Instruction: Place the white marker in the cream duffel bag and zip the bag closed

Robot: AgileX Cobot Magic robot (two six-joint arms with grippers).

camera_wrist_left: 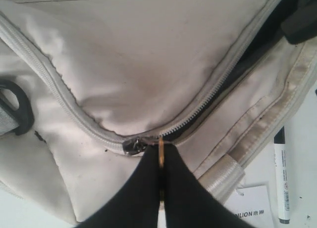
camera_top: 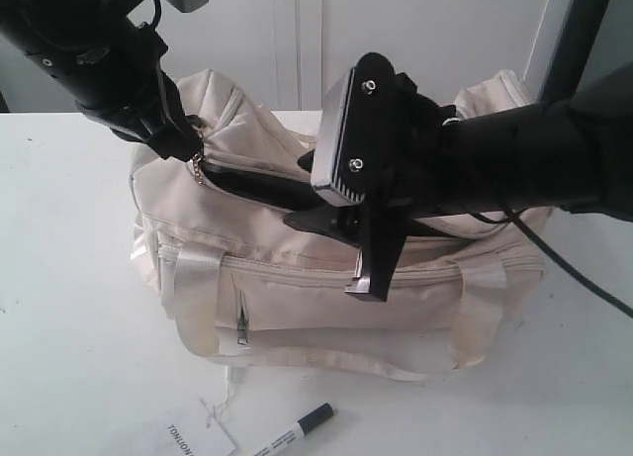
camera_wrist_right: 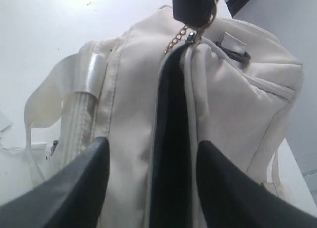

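The white marker [camera_top: 297, 431] lies on the bench [camera_top: 69, 357] nearest of all, beside a paper tag [camera_top: 193, 438], with open bench to its right. Behind it the cream duffel bag [camera_top: 326, 288] gapes along its zipper [camera_wrist_left: 213, 89]. The right hand [camera_wrist_right: 152, 145] is half open and empty above the gap, and the left hand [camera_wrist_left: 161, 153] pinches the gold ring pull [camera_wrist_left: 160, 143].

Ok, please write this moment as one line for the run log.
cream duffel bag: zip open | left gripper: shut on gold ring pull | right gripper: open above the bag | white marker: on table
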